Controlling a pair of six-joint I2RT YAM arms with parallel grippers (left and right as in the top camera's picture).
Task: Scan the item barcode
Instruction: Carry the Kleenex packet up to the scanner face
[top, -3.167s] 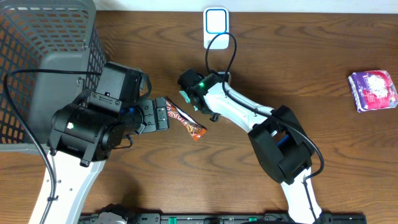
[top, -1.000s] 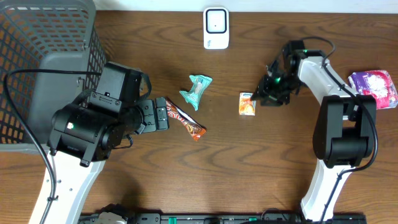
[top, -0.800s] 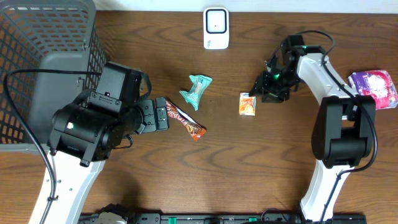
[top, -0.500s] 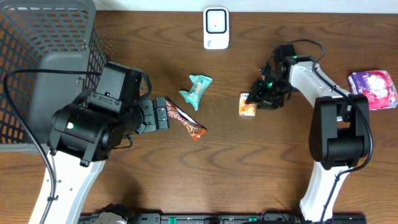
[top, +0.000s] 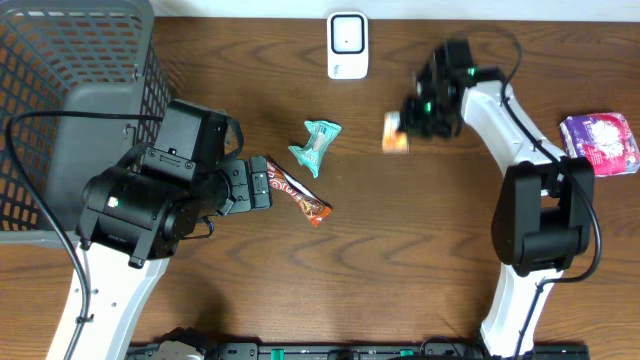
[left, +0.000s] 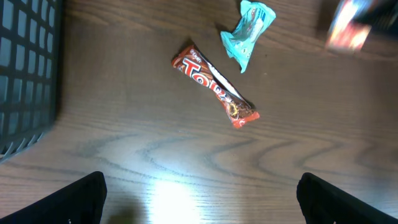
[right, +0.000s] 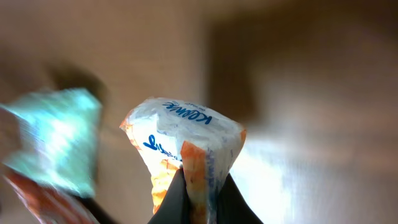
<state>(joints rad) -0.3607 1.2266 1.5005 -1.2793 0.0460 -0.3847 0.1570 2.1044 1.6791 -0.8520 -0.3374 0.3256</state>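
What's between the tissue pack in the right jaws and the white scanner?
Nothing visible. Only bare table lies between the tissue pack and the scanner; the teal wrapper sits lower left, off that line.

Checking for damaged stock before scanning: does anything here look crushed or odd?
The tissue pack looks squashed: the right pincer pinches its wrapper into a peak. The teal packet on the table looks crumpled and twisted. The red bar seems intact.
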